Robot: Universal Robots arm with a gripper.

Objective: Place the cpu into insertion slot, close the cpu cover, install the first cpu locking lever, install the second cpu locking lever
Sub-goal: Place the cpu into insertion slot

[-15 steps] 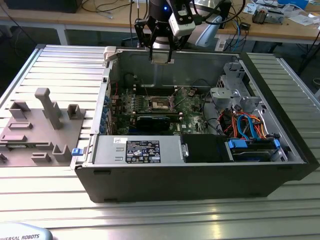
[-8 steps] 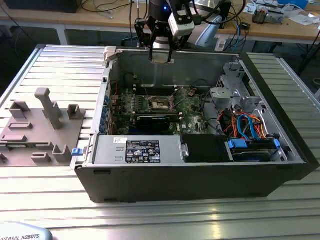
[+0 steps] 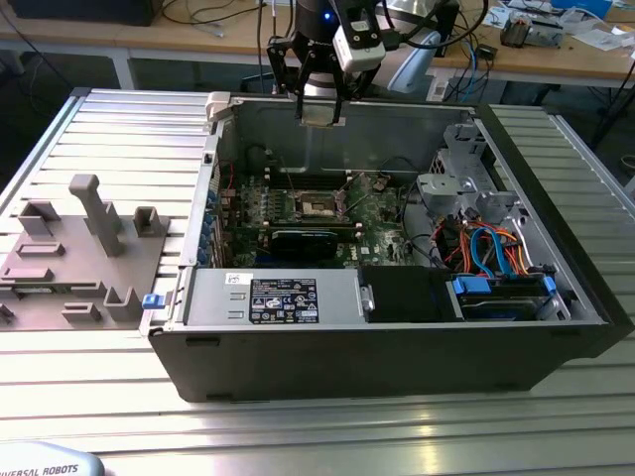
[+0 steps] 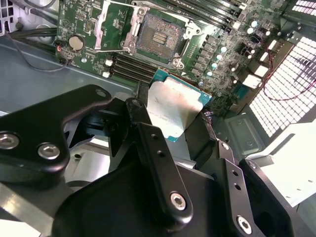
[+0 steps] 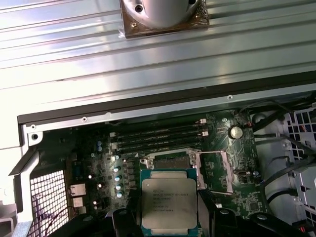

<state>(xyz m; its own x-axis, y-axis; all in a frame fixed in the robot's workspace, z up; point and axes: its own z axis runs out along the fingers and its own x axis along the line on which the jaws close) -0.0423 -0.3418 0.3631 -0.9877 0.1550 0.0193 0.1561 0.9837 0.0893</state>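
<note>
Hand [image 4: 171,111] clenched on the cpu [image 5: 169,203], chip held flat, well above the insertion slot [image 4: 157,35]. Cpu cover [image 4: 114,24] lies open beside the slot. My judgement: square the chip edges to the slot rim, keep it level, lower straight and slowly.

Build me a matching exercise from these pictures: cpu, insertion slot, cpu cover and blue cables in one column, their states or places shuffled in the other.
1. cpu
2. insertion slot
3. cpu cover
4. blue cables

A. empty, on the green board
B. at the exterior view's right inside the case
C. held in the pincer, above the board
D. flipped open beside the slot

Pairs: 1-C, 2-A, 3-D, 4-B.
</note>
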